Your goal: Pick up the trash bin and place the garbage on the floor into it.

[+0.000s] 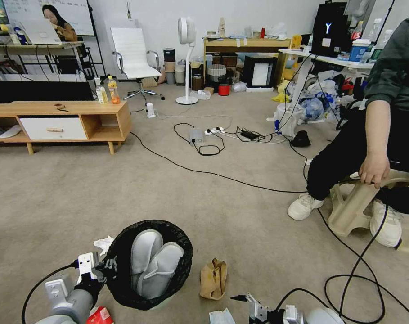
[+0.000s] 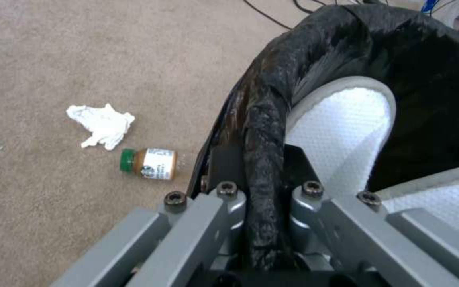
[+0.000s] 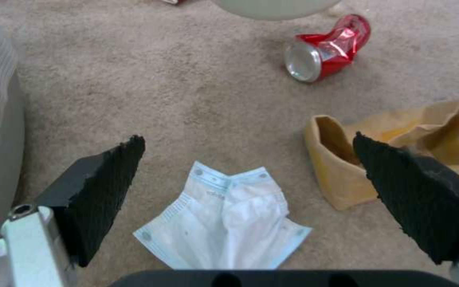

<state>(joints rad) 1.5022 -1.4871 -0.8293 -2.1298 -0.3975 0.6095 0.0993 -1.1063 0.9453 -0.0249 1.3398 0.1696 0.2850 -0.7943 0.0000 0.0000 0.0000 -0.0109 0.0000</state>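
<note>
The trash bin (image 1: 123, 288), lined with a crinkled black bag, hangs tilted at the lower left with white slippers (image 1: 152, 265) inside. My left gripper (image 1: 101, 267) is shut on its rim (image 2: 264, 131). On the floor (image 1: 240, 216) lie a brown paper bag (image 1: 213, 279), a white tissue (image 1: 104, 243) and a red wrapper (image 1: 98, 315). The left wrist view shows the tissue (image 2: 102, 125) and a small green-capped bottle (image 2: 150, 163). My right gripper (image 3: 246, 139) is open just above a white-blue crumpled sheet (image 3: 224, 215), with the paper bag (image 3: 336, 171) and a crushed red can (image 3: 325, 48) nearby.
A person sits on a pale stool (image 1: 352, 207) at the right, feet on the carpet. Black cables (image 1: 222, 175) cross the floor and loop near my right arm. A low wooden cabinet (image 1: 56, 108) stands at the left, a fan (image 1: 186, 58) and chair behind.
</note>
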